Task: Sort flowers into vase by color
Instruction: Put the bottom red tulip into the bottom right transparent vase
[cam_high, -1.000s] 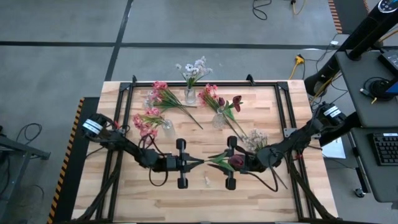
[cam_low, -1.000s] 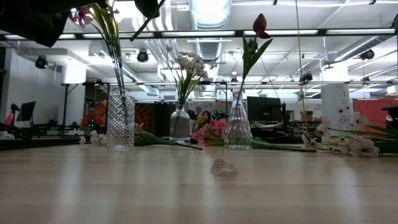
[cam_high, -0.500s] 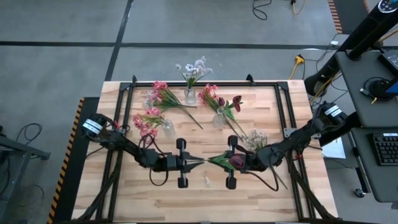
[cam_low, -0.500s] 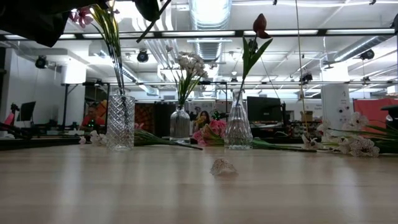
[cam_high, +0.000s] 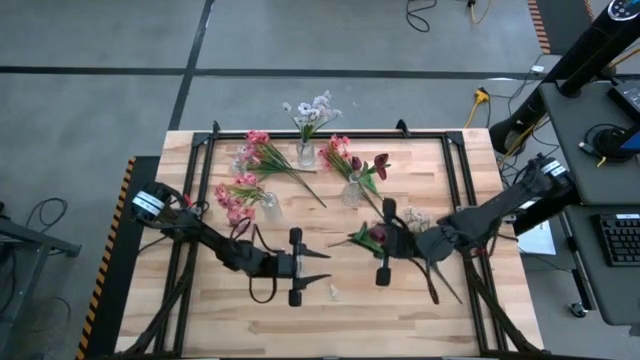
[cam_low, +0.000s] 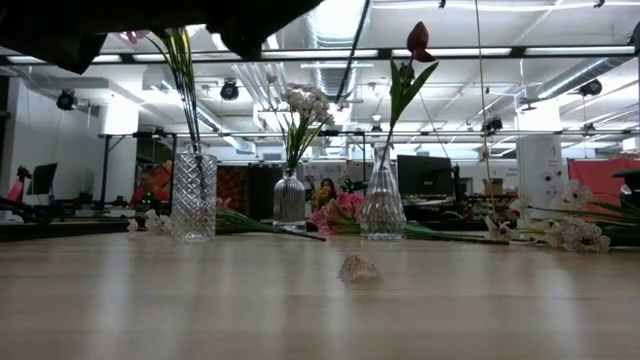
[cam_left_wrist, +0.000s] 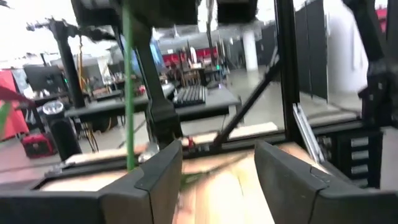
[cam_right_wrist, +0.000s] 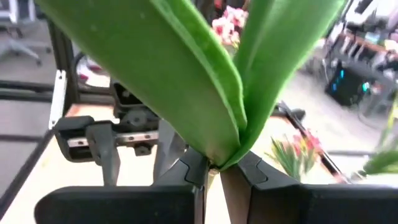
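My right gripper (cam_high: 362, 241) (cam_right_wrist: 214, 175) is shut on a dark red tulip-like flower (cam_high: 375, 236) with broad green leaves (cam_right_wrist: 186, 68), above the table's middle. My left gripper (cam_high: 326, 267) (cam_left_wrist: 217, 177) faces it, open and holding nothing. A thin green stalk (cam_left_wrist: 129, 93) stands just outside one of its fingers. Three glass vases stand on their bases on the table: one with pink blossoms (cam_high: 268, 206), one with white blossoms (cam_high: 306, 153), one with a red tulip (cam_high: 352, 191). Pink stems (cam_high: 268, 157) and white stems (cam_high: 411, 220) lie flat on the table. My right gripper pinches the flower between its two fingers at the point where the two leaves join the stalk (cam_right_wrist: 216, 163). The fingers come about level from the table's right side. The leaves fan out beyond the fingertips, and the flower is lifted clear of the table.
A small loose blossom piece (cam_high: 332, 291) (cam_low: 359, 268) lies on the wood near the front. A black frame rail (cam_high: 452, 180) runs around the table's back and sides. Bare tabletop (cam_high: 250, 320) shows along the near edge.
My left gripper has opened and let go of the flower's tip. My right gripper has risen and drawn back toward the table's right and far side, carrying the red flower with it, so a gap now shows between the two grippers.
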